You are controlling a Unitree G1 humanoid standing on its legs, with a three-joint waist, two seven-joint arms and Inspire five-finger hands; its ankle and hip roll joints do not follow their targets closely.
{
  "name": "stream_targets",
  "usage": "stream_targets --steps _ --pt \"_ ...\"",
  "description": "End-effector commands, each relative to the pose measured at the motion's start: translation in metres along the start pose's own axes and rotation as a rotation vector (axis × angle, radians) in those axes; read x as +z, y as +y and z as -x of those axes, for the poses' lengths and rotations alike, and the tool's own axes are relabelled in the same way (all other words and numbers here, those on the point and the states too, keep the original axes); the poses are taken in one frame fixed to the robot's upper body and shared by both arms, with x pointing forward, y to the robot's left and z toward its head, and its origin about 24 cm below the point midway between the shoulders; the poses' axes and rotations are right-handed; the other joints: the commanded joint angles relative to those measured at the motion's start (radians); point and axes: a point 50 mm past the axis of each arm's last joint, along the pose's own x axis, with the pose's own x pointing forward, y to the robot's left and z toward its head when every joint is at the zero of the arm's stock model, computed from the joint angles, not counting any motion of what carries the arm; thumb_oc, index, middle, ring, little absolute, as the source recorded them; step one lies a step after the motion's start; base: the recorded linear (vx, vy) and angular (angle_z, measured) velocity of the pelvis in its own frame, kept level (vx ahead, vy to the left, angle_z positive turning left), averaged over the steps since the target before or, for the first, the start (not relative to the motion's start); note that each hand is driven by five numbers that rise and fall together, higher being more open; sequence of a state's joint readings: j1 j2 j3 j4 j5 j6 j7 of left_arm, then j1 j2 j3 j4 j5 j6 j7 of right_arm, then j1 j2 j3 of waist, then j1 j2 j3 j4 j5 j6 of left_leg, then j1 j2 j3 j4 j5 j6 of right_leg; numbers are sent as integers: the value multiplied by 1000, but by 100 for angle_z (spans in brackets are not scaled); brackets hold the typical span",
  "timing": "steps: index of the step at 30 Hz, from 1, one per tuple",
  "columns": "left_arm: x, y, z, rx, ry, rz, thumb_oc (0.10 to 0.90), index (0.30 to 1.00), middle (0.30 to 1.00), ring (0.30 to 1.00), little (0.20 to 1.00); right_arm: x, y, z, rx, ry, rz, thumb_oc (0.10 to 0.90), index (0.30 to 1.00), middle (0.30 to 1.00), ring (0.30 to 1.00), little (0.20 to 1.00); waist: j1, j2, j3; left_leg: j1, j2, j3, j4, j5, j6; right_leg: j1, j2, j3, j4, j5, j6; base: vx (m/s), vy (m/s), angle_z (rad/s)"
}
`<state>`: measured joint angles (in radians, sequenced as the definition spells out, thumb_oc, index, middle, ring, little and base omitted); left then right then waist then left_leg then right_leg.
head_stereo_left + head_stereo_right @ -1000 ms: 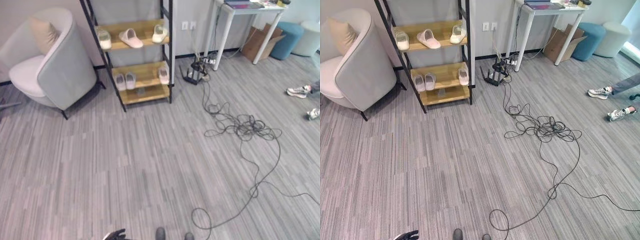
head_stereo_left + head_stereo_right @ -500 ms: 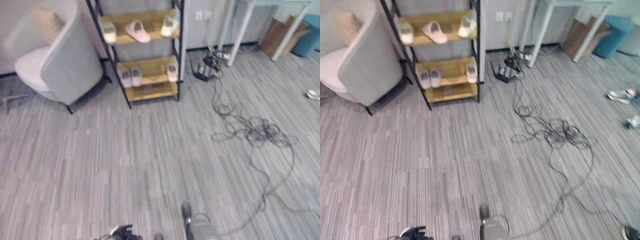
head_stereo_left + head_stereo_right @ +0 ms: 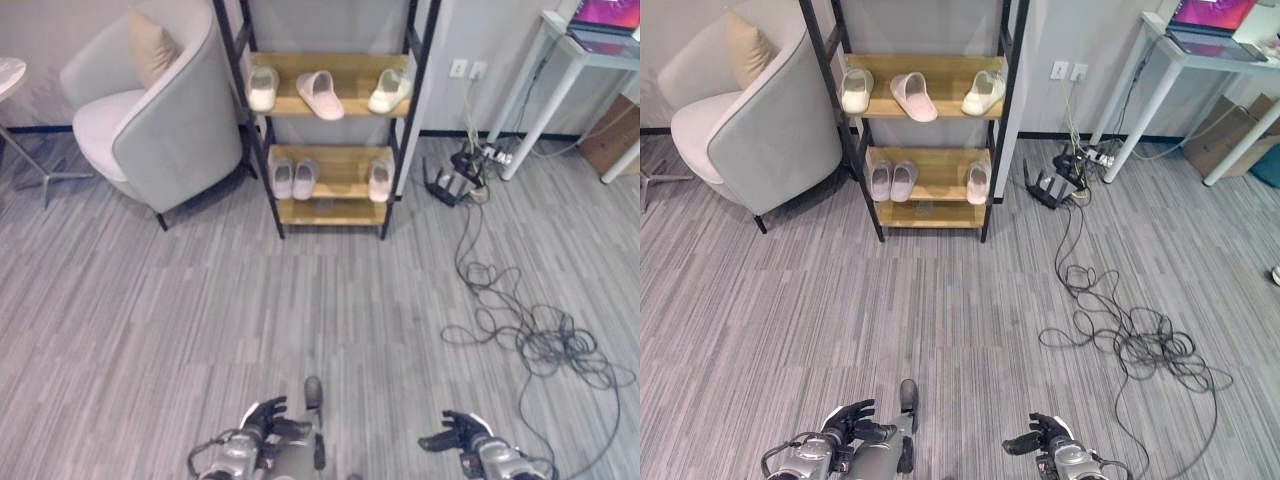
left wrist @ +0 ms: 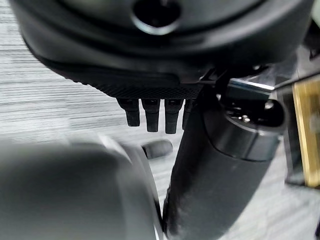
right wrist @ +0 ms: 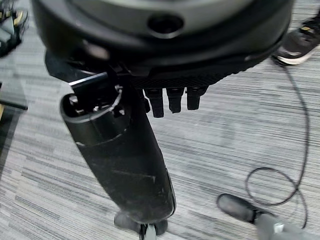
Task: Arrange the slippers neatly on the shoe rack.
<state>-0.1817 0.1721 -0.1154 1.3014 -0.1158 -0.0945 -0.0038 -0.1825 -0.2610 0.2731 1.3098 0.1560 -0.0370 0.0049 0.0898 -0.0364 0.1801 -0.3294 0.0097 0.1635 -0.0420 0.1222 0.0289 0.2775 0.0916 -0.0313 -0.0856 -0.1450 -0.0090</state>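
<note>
holding six slippers (image 3: 320,94), shoe rack (image 3: 331,212) with three visible shelves, both hands low, empty

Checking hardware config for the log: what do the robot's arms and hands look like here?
Both arms are silver-grey, ending in dark hands. The left hand and right hand have black fingers in a row beside a thick, rounded black thumb. No white thumb cover is visible.

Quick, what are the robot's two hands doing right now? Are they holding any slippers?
Left robot hand: open, fingers relaxed, holding nothing.
Right robot hand: open, fingers relaxed, holding nothing.
</note>
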Motion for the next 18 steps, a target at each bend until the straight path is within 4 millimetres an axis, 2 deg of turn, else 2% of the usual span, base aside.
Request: stream_targets --steps 1,2,3,4,5,6,7,8,9,10,11,15,16,17,18 --pt "-72 12 18 58 257 -63 800 900 900 900 900 -37 9 7 27 82 50 800 900 900 900 900 33 -26 -45 -3 10 4 82 47 -27 -7 -78 29 130 -77 56 869 328 -49" --pt "-78 19 21 77 281 -59 800 900 900 900 900 -55 21 11 62 140 46 800 900 900 900 900 31 -56 -68 13 -12 9 117 13 -7 -29 -103 11 234 -36 98 442 184 -11" --pt "-78 19 21 77 281 -59 800 900 900 900 900 -55 21 11 62 140 46 800 900 900 900 900 32 -54 -70 10 -10 9 117 14 -7 -32 -101 12 233 -34 97 567 293 19" --pt "-72 22 19 81 259 -57 800 900 900 900 900 -65 28 14 90 181 36 800 900 900 900 900 18 -73 -66 42 -31 15 141 -40 19 -96 -151 -15 415 124 169 241 153 24" --pt "-72 21 19 81 259 -56 800 900 900 900 900 -65 28 14 90 181 36 800 900 900 900 900 19 -71 -68 40 -28 15 142 -40 19 -98 -148 -14 414 126 168 466 278 21" --pt "-56 23 14 82 206 -64 800 900 900 900 900 -68 27 14 96 192 63 800 900 900 900 900 -3 -64 -46 94 -29 22 151 -82 44 -178 -198 -66 593 255 197 216 125 5" --pt "-56 23 14 82 206 -64 800 900 900 900 900 -68 27 14 95 192 63 800 900 900 900 900 -2 -62 -48 92 -27 21 151 -81 44 -180 -195 -66 592 257 196 459 272 27" --pt "-43 26 10 94 165 -76 800 900 900 900 900 -68 25 14 88 189 67 800 900 900 900 900 -26 -36 -26 183 -25 16 116 -113 58 -270 -240 -148 709 253 169 236 147 41" --pt "-43 26 10 94 164 -76 800 900 900 900 900 -68 25 14 88 189 67 800 900 900 900 900 -27 -35 -27 181 -23 15 116 -112 57 -271 -238 -149 707 255 168 352 193 41" --pt "-35 26 8 97 137 -78 800 900 900 900 900 -67 27 14 88 180 68 800 900 900 900 900 -39 -23 -13 226 -21 7 97 -126 54 -305 -254 -191 702 218 149 340 66 48" --pt "-23 23 6 88 91 -72 800 900 900 900 900 -64 27 14 89 163 69 800 900 900 900 900 -62 -12 8 275 -15 -8 90 -148 46 -355 -252 -246 636 131 120 342 67 32" --pt "-15 19 4 70 58 -77 800 900 900 900 900 -58 27 12 89 139 84 800 900 900 900 900 -77 -10 25 306 -10 -21 93 -176 42 -409 -242 -259 548 99 112 258 -24 34" --pt "-13 16 3 62 45 -77 800 900 900 900 900 -53 26 11 84 121 98 800 900 900 900 900 -86 -22 36 343 -19 -47 95 -208 36 -437 -220 -223 398 105 113 504 -142 36" --pt "-16 13 4 51 48 -69 800 900 900 900 900 -51 26 11 83 116 109 800 900 900 900 900 -100 -36 36 379 -35 -74 89 -234 29 -475 -202 -147 240 149 131 630 -185 20" --pt "-18 12 4 52 54 -66 800 900 900 900 900 -52 26 11 86 118 112 800 900 900 900 900 -106 -42 38 396 -39 -83 87 -244 26 -484 -191 -114 185 172 139 405 -120 7"
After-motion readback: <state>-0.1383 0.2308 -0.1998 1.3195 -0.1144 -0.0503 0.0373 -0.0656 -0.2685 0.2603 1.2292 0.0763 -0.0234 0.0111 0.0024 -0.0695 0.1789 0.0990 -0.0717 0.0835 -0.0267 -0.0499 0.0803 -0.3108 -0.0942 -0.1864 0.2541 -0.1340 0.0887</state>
